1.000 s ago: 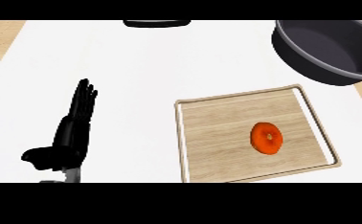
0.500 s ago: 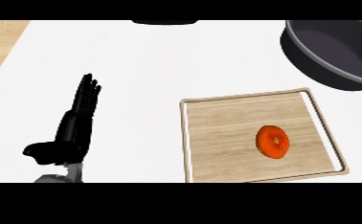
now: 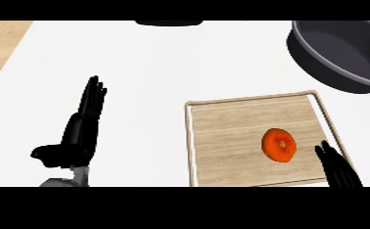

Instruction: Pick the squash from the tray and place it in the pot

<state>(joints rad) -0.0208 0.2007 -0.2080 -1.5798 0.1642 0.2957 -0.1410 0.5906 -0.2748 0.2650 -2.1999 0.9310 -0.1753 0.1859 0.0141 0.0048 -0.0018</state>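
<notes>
Looking down, I see the orange squash (image 3: 279, 145) lying on the wooden tray (image 3: 224, 140), right of centre. My right robot hand (image 3: 339, 168) shows at the tray's lower right corner, fingers straight, just beside the squash. My left robot hand (image 3: 78, 134) is held above the white table (image 3: 145, 66), fingers together. The dark pot (image 3: 334, 52) stands beyond the tray.

The left hand (image 3: 78, 135) is glossy black with slim, segmented fingers (image 3: 92, 96), joined to a grey forearm (image 3: 66, 180). The right hand (image 3: 338, 167) is likewise black.
</notes>
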